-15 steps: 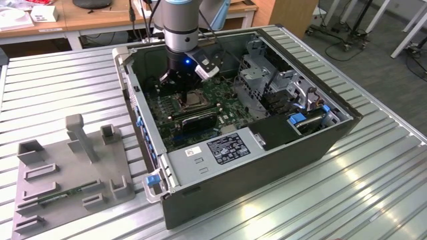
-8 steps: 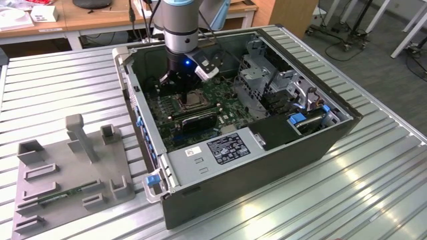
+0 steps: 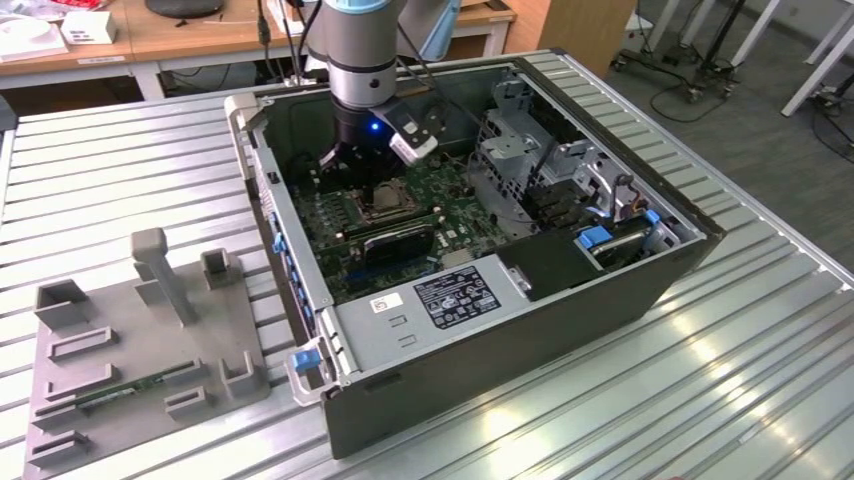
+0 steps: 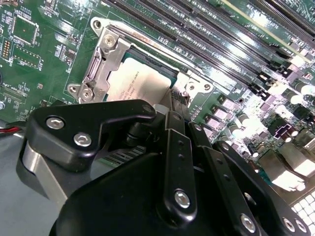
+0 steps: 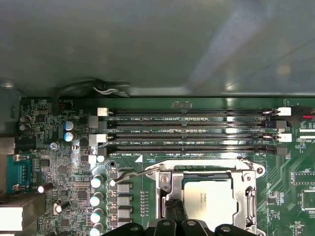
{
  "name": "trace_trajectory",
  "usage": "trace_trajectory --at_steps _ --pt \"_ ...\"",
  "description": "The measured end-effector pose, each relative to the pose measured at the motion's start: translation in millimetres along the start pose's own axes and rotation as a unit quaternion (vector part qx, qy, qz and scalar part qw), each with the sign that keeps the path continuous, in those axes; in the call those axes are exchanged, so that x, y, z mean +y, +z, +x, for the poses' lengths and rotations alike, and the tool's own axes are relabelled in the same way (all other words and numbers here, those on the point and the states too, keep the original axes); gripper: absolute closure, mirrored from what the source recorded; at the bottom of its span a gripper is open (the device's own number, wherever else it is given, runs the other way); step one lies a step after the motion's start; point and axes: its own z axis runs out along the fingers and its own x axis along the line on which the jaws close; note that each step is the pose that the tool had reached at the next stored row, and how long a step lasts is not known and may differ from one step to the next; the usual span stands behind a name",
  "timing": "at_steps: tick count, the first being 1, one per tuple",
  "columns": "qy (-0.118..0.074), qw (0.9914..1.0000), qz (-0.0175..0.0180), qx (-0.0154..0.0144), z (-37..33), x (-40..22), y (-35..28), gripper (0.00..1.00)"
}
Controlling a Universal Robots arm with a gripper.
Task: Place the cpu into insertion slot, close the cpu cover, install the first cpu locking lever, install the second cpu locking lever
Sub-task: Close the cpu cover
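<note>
The cpu [image 5: 209, 196] [image 4: 140, 81] lies flat in the insertion slot [image 3: 388, 201], its silver-grey top showing through the window of the cpu cover [image 5: 206, 173] [image 4: 101, 59]. The cover is down over the chip. A thin wire locking lever [image 5: 133, 173] sticks out at a slant from the socket's corner. My black gripper [image 5: 175, 209] [image 4: 172, 101] [image 3: 358, 178] hangs just over the socket's edge beside the chip. Its fingers are together, and I see nothing held between them.
The green motherboard [image 3: 427, 190] sits deep inside the open computer case [image 3: 507, 330]. Long black memory slots [image 5: 192, 132] run beside the socket. A black block [image 3: 396, 243] and a metal drive cage [image 3: 514, 150] stand close by. A grey fixture plate [image 3: 134, 350] lies on the table.
</note>
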Motion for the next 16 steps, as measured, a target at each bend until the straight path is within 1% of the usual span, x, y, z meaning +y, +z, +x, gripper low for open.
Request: trace_trajectory --at_steps 16 --pt "0.0 1.0 0.0003 0.0 0.2 0.0 2.6 0.89"
